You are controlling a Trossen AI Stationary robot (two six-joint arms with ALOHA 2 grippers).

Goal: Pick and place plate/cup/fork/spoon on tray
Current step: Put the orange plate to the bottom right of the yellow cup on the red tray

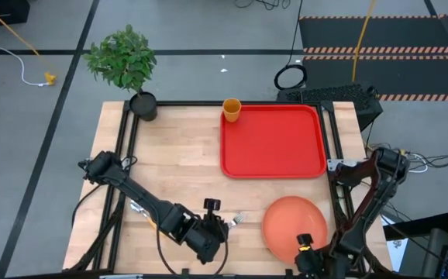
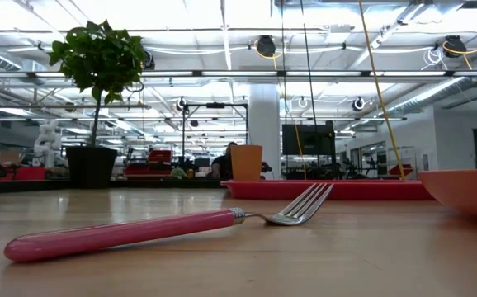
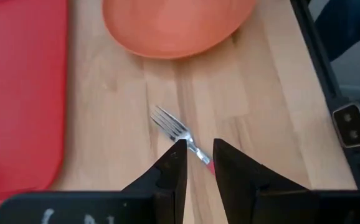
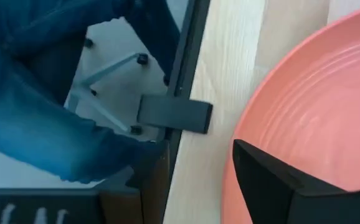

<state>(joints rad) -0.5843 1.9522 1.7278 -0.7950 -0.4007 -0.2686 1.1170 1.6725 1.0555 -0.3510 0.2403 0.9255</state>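
Observation:
The fork (image 2: 139, 231), with silver tines and a pinkish-red handle, lies flat on the wooden table near its front edge. My left gripper (image 3: 198, 149) is partly open high above it, not yet around the fork's neck (image 3: 195, 146). The salmon-orange plate (image 1: 290, 221) rests on the table to the fork's right. My right gripper (image 1: 305, 246) is open at the plate's near rim, one finger (image 4: 267, 180) over the plate's inside. The red tray (image 1: 270, 139) lies at the far right, with the amber cup (image 1: 232, 109) at its far-left corner. The spoon is partly in view under my left arm. My left gripper touches nothing. My right gripper has one finger over the plate's inside just within the near rim (image 4: 230, 180). I cannot tell whether it touches the plate. The plate rests on the table.
A black pot with a green plant (image 1: 142, 105) stands at the table's far left corner. A person in blue trousers (image 4: 49, 112) sits beyond the table's near right edge. Bare wood (image 1: 170, 155) lies left of the tray.

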